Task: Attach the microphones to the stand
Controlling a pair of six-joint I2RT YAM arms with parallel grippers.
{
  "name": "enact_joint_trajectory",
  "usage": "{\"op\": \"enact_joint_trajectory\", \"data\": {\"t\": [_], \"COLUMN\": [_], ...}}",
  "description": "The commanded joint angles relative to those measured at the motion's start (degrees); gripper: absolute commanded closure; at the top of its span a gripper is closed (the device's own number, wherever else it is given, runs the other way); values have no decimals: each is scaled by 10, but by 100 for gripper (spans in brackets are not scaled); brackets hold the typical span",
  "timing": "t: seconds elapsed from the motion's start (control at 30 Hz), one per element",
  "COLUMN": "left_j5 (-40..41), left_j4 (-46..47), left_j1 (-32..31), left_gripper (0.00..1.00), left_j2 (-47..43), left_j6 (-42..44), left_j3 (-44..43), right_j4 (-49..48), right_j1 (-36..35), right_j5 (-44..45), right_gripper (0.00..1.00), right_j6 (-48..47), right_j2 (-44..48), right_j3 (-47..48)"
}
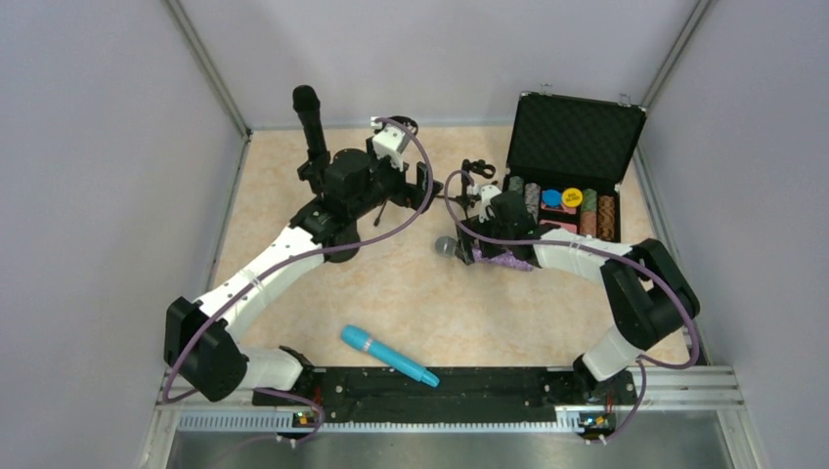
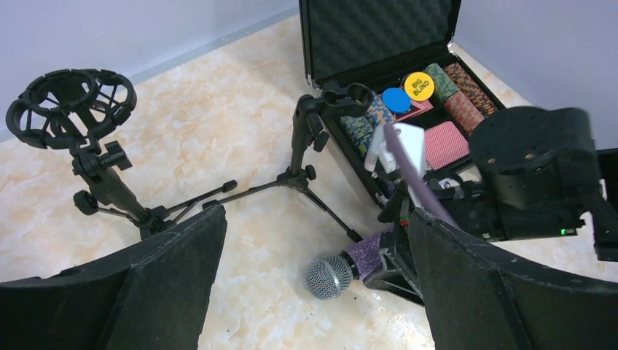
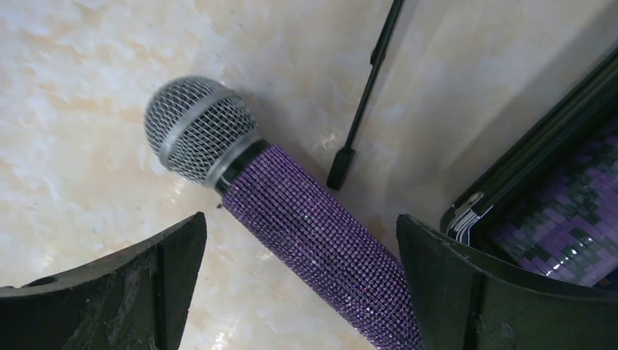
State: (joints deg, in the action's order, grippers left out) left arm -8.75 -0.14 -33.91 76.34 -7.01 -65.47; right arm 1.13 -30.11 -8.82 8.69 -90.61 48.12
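The black microphone (image 1: 309,115) is found upright behind the left arm and is judged already mounted, though its holder is largely hidden. The purple glitter microphone (image 3: 313,226) lies on the desk (image 1: 440,313) between the spread fingers of the right gripper (image 3: 300,219), not yet grasped, and the cyan microphone (image 1: 389,356) lies near the arm bases. The left gripper (image 2: 315,215) is released and empty, a shock-mount stand (image 2: 69,109) and a clip stand (image 2: 342,95) are unoccupied, and a tripod leg (image 3: 368,95) and an open chip case (image 1: 577,147) are noted close beside the purple glitter microphone as obstructions.
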Motion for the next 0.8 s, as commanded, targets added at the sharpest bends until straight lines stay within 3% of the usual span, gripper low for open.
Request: {"op": "enact_joint_trajectory", "data": {"t": [0.0,0.17,0.6,0.7,0.77], "left_j5": [-7,-5,16,22,25], "left_j4": [46,47,52,52,52], "left_j1": [-1,-1,-1,-1,-1], "left_gripper": [1,1,1,1,1], "left_j2": [-27,-36,-57,-58,-59], "left_j6": [5,8,16,15,16], "left_j3": [2,5,17,18,19], "right_j4": [29,43,117,124,124], "right_j1": [-20,-51,-134,-150,-152], "right_j5": [52,85,152,146,128], "right_gripper": [2,6,35,37,43], "right_j6": [-36,-49,-29,-17,-8], "right_j2": [-9,-13,-25,-23,-25], "right_j3": [25,16,12,12,9]}}
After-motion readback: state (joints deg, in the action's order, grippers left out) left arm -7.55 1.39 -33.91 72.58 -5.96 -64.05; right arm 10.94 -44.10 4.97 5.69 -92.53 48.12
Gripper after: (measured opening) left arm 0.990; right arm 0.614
